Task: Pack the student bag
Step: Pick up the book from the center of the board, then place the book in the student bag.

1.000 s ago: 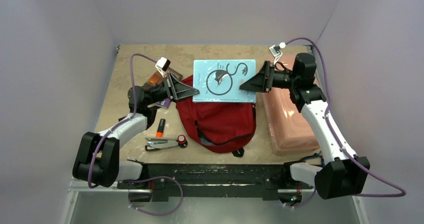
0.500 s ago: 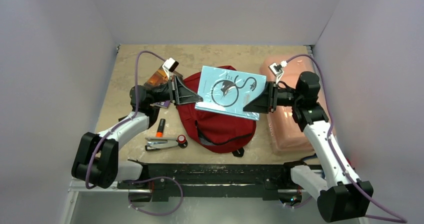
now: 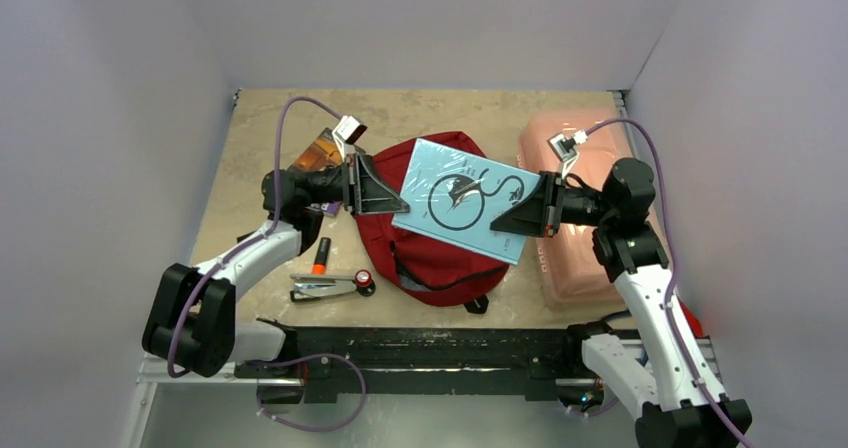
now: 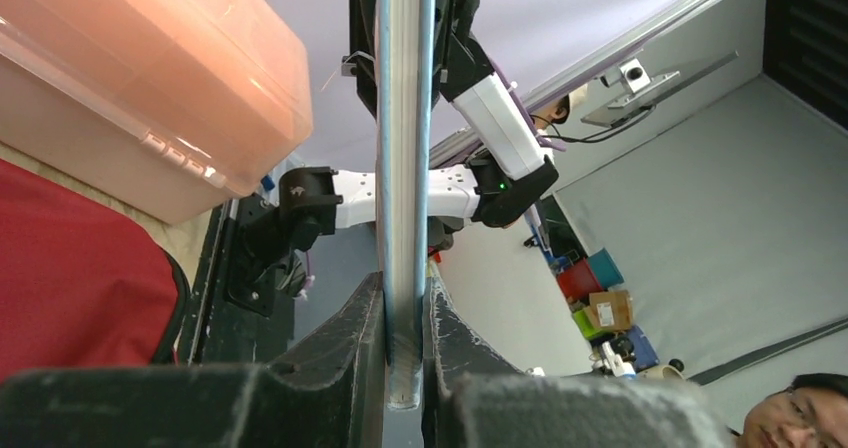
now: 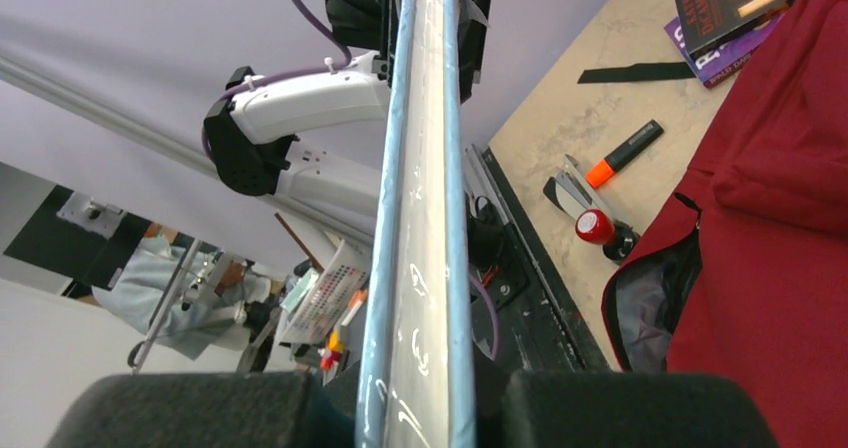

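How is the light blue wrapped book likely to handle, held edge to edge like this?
The light blue wrapped book is probably stiff: its edge runs straight between the left pincer and right pincer. Its glossy wrap looks slippery, so it may slide if tilted further.

Student bag — matt red cloth; book in glossy film; box — translucent pink plastic; table mottled, stone-like.

Centre frame, the book is light blue with a black swirling drawing. The backpack is dark red, zips black. The box at right is translucent pale pink; the marker orange and black; the worktop mottled beige.
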You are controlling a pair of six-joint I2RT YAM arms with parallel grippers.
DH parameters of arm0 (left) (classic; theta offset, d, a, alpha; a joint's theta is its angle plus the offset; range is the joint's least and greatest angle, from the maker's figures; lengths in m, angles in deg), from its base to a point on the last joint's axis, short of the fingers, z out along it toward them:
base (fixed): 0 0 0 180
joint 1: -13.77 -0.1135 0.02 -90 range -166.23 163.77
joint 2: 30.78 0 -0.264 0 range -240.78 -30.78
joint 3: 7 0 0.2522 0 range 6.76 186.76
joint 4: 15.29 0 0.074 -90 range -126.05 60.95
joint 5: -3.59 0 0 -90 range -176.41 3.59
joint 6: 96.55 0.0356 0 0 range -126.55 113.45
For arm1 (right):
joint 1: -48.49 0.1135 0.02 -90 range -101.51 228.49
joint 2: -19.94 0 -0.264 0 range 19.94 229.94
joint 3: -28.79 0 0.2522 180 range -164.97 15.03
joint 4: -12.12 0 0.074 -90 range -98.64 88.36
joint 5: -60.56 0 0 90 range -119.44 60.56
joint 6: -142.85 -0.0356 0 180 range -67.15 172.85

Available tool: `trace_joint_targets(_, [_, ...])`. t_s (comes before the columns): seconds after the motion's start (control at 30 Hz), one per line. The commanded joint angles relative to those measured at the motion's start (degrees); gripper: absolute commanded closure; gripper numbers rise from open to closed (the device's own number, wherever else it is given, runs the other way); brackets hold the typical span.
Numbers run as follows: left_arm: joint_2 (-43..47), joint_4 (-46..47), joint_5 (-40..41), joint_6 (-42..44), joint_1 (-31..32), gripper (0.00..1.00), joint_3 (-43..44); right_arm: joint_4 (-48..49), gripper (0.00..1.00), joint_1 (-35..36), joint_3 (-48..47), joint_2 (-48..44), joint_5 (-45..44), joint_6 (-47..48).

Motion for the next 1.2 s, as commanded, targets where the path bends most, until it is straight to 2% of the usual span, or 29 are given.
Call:
trace_joint_targets(0.0, [-0.5, 5.3, 2.3, 1.1, 0.2, 0.8, 2.1, -3.5, 1.0, 0.0, -1.6, -3.2, -2.6, 2.2])
trace_joint_targets(0.13, [2.9, -8.3, 4.5, 12.3, 0.2, 0.55, 0.1, -15.0, 1.0, -0.1, -5.1, -4.5, -10.0, 7.2])
trace_joint_targets(0.2, [6.9, -22.1, 6.1, 21.7, 0.2, 0.48, 0.4, -20.2, 1.0, -0.1, -6.9, -5.2, -15.9, 8.7])
trace_joint_targets(0.23, [9.4, -32.4, 7.6, 28.6, 0.2, 0.46, 1.2, -22.4, 1.0, -0.1, -7.7, -5.5, -18.8, 9.0])
trace_joint_targets(0.27, [12.0, -45.2, 11.1, 40.2, 0.3, 0.39, 2.7, -25.0, 1.0, -0.1, -8.7, -5.9, -22.5, 9.3])
trace_joint_targets(0.3, [14.8, -64.0, 17.0, 49.7, 0.6, 0.35, 6.3, -27.6, 1.0, -0.1, -10.0, -6.6, -26.4, 9.7])
trace_joint_targets(0.37, [17.9, -84.6, 31.9, 62.7, 1.9, 0.32, 10.8, -31.4, 1.0, 0.0, -11.2, -8.2, -34.1, 9.8])
trace_joint_targets(0.43, [19.2, -93.4, 44.3, 67.4, 2.4, 0.33, 12.5, -33.9, 1.0, -0.1, -12.1, -10.2, -42.6, 8.7])
trace_joint_targets(0.47, [19.5, -95.5, 47.7, 68.2, 2.8, 0.33, 12.8, -35.6, 1.0, 0.0, -13.0, -10.9, -47.1, 8.5])
trace_joint_targets(0.57, [20.6, -95.6, 49.2, 70.0, 7.1, 0.35, 10.7, -40.7, 1.0, 0.0, -16.0, -12.5, -57.5, 8.4])
trace_joint_targets(0.63, [21.0, -93.7, 54.3, 71.3, 14.7, 0.35, 8.8, -41.9, 1.0, -0.1, -17.2, -13.5, -60.0, 8.4])
trace_joint_targets(0.77, [18.8, -88.0, 70.0, 72.6, 33.6, 0.34, 6.6, -42.6, 1.0, -0.1, -18.0, -15.1, -62.3, 8.4])
trace_joint_targets(0.9, [9.8, -83.6, 82.6, 74.8, 49.4, 0.34, 9.5, -44.2, 1.0, -0.1, -19.1, -15.4, -62.2, 10.6])
trace_joint_targets(0.97, [3.8, -83.6, 87.3, 76.5, 53.4, 0.34, 12.9, -44.2, 1.0, 0.0, -18.6, -16.3, -61.9, 10.5])
trace_joint_targets(1.07, [-7.3, -89.7, 93.6, 77.1, 56.8, 0.39, 21.0, -45.4, 1.0, 0.0, -18.9, -17.4, -61.0, 10.2])
trace_joint_targets(1.17, [-10.1, -87.8, 93.4, 77.1, 57.0, 0.42, 21.4, -45.3, 1.0, -0.1, -17.9, -18.7, -60.5, 10.1])
